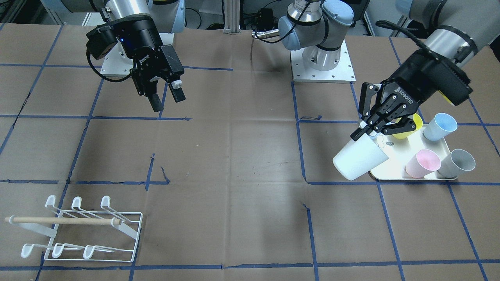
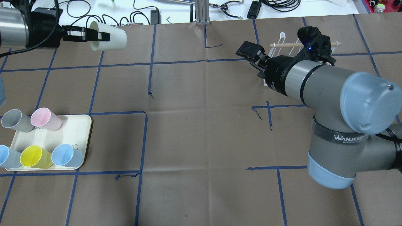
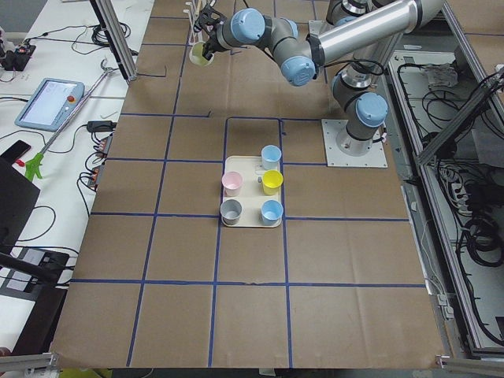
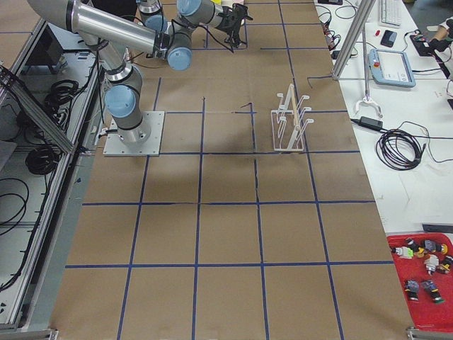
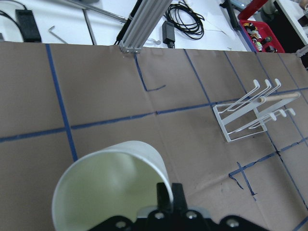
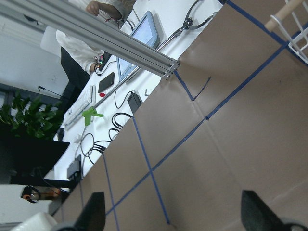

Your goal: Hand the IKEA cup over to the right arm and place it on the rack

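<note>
A white IKEA cup [image 1: 359,160] hangs tilted in the air beside the tray, with my left gripper [image 1: 369,130] shut on its rim. From overhead the cup [image 2: 108,36] lies sideways in the left gripper [image 2: 100,35] at the far left of the table. In the left wrist view one finger sits inside the cup [image 5: 110,187]. My right gripper [image 1: 168,102] hovers open and empty on the other side, well apart from the cup. The white wire rack [image 1: 78,230] with its wooden dowel stands beyond it; overhead, the right arm partly hides the rack [image 2: 282,40].
A cream tray [image 2: 62,131] on the robot's left holds several cups: pink [image 1: 422,164], grey [image 1: 455,163], blue [image 1: 439,127] and yellow [image 1: 406,128]. Both arm bases stand at the robot's edge. A person shows beyond the far table edge in the right wrist view.
</note>
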`<control>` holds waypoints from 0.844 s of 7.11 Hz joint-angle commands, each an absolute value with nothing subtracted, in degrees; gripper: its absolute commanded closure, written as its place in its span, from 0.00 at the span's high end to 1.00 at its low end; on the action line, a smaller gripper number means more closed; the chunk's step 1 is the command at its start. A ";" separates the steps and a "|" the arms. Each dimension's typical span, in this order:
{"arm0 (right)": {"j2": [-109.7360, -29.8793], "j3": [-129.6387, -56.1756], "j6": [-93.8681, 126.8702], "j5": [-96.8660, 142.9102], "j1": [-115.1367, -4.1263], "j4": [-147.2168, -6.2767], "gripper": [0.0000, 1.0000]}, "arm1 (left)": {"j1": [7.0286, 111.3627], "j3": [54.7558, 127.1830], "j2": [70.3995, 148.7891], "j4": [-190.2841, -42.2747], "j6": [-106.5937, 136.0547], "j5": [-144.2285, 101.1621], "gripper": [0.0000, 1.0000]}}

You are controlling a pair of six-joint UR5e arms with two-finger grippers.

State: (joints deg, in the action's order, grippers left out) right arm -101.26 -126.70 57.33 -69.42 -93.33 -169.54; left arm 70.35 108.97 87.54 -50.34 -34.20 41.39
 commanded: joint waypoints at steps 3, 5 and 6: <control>-100.03 -128.23 85.56 -61.98 -93.52 -175.24 0.99 | 71.63 127.41 88.59 -15.60 -34.19 25.80 0.01; -95.13 -128.06 87.45 -61.61 -93.78 -180.33 0.99 | 71.98 129.55 92.17 -6.81 -34.63 20.94 0.01; -91.70 -128.06 89.37 -61.35 -93.95 -185.31 0.99 | 74.33 129.64 96.46 -0.59 -34.54 20.92 0.02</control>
